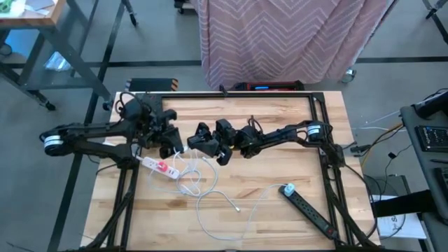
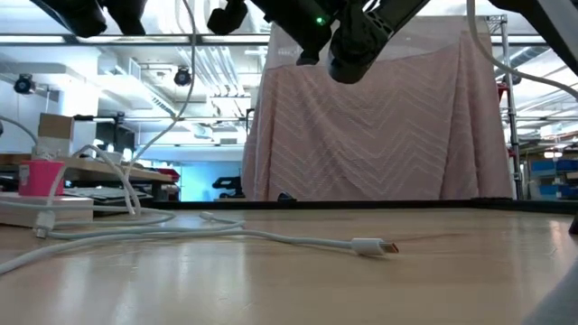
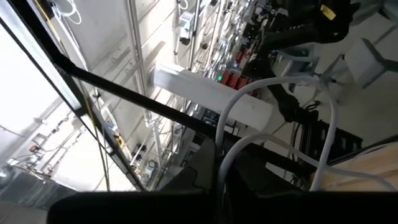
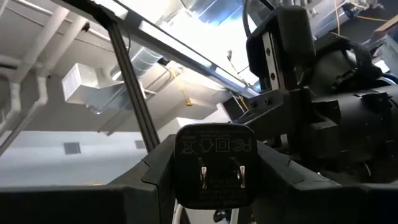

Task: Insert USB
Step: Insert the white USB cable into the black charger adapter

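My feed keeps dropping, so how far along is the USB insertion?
Done: both pieces are picked up. The right hand holds a black wall charger, prongs facing its camera. The left hand, shut, grips the white USB cable, which loops past its camera. In hand: both are raised mid-table, close together. Left: whether the plug has entered the charger cannot be seen. The cable's other end lies loose on the table.

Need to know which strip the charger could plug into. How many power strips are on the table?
2. A white power strip lies below the left gripper, cable looped beside it; a black power strip lies diagonally near the table's right front corner. Others may be hidden under the arms.
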### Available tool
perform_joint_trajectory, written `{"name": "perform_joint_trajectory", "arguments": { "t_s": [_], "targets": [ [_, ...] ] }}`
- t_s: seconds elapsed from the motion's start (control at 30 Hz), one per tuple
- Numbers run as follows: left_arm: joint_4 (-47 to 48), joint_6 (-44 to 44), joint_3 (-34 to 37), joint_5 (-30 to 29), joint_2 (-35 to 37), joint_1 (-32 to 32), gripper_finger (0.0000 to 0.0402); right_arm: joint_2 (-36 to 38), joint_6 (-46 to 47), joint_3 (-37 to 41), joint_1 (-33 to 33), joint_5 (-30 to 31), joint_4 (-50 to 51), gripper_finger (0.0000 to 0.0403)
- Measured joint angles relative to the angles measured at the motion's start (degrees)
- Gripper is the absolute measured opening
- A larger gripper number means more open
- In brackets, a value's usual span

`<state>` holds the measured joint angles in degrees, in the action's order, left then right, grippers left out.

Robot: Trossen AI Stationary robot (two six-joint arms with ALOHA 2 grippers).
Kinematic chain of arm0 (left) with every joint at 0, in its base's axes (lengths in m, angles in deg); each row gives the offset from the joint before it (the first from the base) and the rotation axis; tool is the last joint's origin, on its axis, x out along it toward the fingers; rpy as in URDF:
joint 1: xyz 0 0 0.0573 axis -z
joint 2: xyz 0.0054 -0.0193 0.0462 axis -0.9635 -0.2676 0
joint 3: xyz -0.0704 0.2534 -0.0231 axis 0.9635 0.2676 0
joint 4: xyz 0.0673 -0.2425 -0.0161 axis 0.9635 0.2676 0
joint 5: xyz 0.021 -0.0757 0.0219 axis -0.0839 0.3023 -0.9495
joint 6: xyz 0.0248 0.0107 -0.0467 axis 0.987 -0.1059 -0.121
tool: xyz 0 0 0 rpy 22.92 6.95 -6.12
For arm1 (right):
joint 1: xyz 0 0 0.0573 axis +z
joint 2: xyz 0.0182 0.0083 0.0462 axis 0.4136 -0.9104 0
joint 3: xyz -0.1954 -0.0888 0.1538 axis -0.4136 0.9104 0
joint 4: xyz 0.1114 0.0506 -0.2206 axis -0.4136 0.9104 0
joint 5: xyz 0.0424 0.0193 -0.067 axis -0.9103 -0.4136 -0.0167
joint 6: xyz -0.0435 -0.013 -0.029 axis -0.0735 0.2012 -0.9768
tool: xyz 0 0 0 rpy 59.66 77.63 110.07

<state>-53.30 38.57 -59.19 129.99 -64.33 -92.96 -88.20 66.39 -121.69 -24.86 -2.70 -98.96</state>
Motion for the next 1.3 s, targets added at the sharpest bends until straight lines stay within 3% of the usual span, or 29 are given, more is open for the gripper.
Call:
{"name": "perform_joint_trajectory", "arguments": {
  "t_s": [0.2,1.3],
  "targets": [
    [0.45,0.02,-0.30,1.49,-0.88,-0.52,0.0002,0.00,-1.05,-0.33,0.00,-2.82,-0.31,0.0131],
    [1.07,4.68,-1.08,1.09,-2.11,-0.72,0.0001,0.00,-0.97,-0.50,-0.07,-3.43,0.15,0.0131]
  ]
}}
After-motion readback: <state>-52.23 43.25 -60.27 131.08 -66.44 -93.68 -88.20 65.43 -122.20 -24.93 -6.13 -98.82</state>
